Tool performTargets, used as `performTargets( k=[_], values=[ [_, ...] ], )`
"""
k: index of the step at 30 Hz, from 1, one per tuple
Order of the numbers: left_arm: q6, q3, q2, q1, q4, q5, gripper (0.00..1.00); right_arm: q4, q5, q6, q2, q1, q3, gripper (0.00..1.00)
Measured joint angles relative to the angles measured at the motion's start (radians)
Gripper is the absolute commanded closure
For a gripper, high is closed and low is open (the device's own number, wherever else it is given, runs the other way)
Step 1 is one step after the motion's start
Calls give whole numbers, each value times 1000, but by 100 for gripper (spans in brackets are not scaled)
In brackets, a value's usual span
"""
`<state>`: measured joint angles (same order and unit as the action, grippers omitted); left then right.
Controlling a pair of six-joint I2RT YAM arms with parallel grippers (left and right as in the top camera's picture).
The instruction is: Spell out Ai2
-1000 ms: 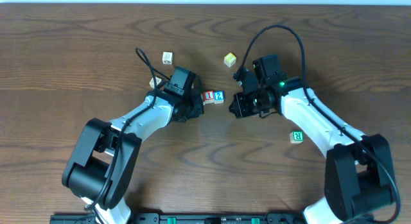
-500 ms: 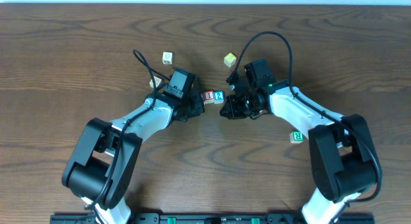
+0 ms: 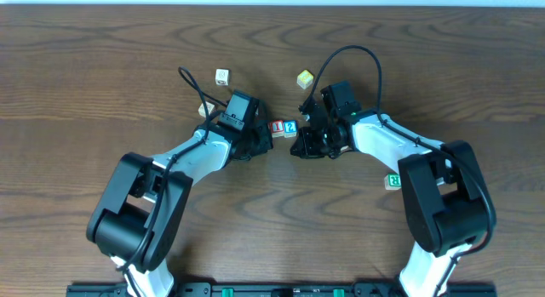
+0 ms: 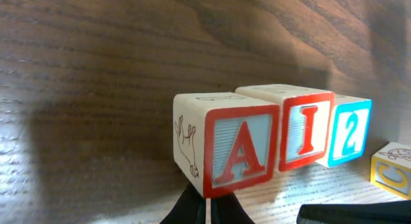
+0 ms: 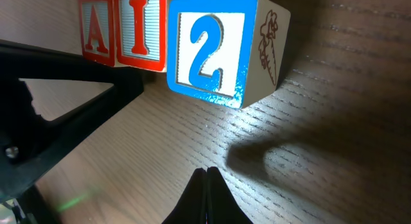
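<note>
Though both fully closed as before — right tool point(image 5: 207, 176) nearer the 2 cube point(image 5: 209, 51), left tool point(image 4: 204, 208) unmoved.

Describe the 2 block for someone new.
On the table, find the short cube row beside the right gripper. The 2 cube is the row's end nearest that gripper. Only it has a white face with a blue numeral; the I cube beside it is red on white.

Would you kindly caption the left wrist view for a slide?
A cube, I cube and 2 cube in a row on the wooden table, shut left claw near the A.
</note>
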<state>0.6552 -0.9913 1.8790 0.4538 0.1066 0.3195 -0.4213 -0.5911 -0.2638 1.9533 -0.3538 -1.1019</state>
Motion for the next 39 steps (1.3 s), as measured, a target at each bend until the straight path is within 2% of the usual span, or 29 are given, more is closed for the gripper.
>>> performTargets(
  k=[30, 39],
  values=[
    [3, 0, 20, 0, -49, 19, 94, 68, 49, -44, 17, 0, 0, 98],
    [3, 0, 21, 0, -52, 20, 94, 76, 68, -69, 17, -42, 0, 98]
  ],
)
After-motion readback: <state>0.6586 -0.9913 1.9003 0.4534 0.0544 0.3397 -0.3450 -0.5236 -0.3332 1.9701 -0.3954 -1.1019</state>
